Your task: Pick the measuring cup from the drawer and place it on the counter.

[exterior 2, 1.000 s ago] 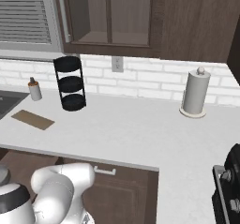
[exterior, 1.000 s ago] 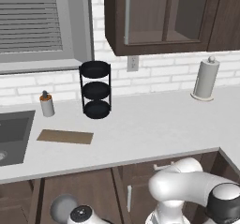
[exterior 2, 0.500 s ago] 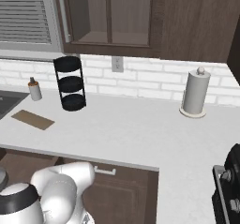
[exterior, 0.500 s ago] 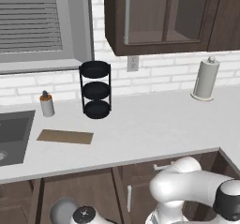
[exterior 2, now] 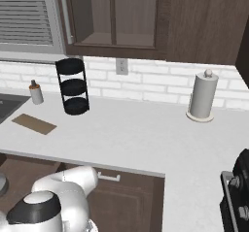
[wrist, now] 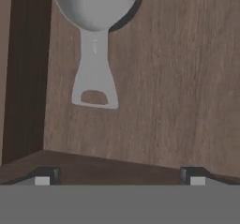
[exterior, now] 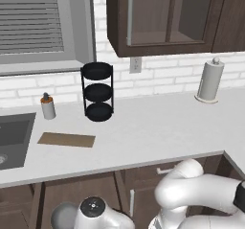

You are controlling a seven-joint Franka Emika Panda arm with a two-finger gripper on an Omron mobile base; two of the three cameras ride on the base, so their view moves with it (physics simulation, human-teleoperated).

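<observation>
Now I'm looking down into the drawer (wrist: 154, 78) at the measuring cup (wrist: 95, 40), with my gripper (wrist: 119, 175) hanging above it, fingertips spread wide.

Left base view: I'm seeing the counter (exterior: 158, 122) carrying a black tiered rack (exterior: 97, 91), a paper towel holder (exterior: 210, 80), a small bottle (exterior: 47, 106) and a brown board (exterior: 66, 139) beside the sink (exterior: 13, 137).
Right base view: the same things are sitting along the counter.
Hand view: the cup is lying on the drawer floor, handle pointing toward me, nearer the left wall.
</observation>
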